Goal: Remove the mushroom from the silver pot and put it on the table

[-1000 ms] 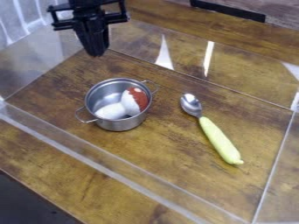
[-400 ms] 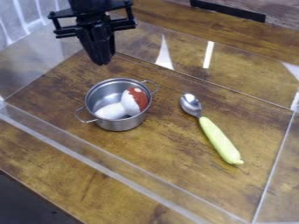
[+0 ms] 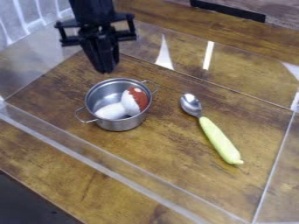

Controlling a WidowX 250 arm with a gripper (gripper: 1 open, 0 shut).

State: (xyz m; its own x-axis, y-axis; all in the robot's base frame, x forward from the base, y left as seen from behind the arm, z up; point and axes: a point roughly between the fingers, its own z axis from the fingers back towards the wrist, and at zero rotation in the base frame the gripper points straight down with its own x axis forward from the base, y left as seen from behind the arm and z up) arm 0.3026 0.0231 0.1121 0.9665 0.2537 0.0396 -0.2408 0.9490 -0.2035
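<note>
Pincer: you see it pointing down at about 11 o'clock from the pot, above the counter; its black fingers sit close together and you cannot tell whether there is a gap.
Silver pot: it stands upright left of centre on the counter, loop handles at its rim.
Mushroom: it lies on its side inside the pot, red cap toward 2 o'clock, white stem toward 8 o'clock.
Spoon: it lies at 3 o'clock from the pot, apart from it, metal bowl toward 11 o'clock, yellow handle toward 5 o'clock.
Clear walls: they ring the counter.
</note>
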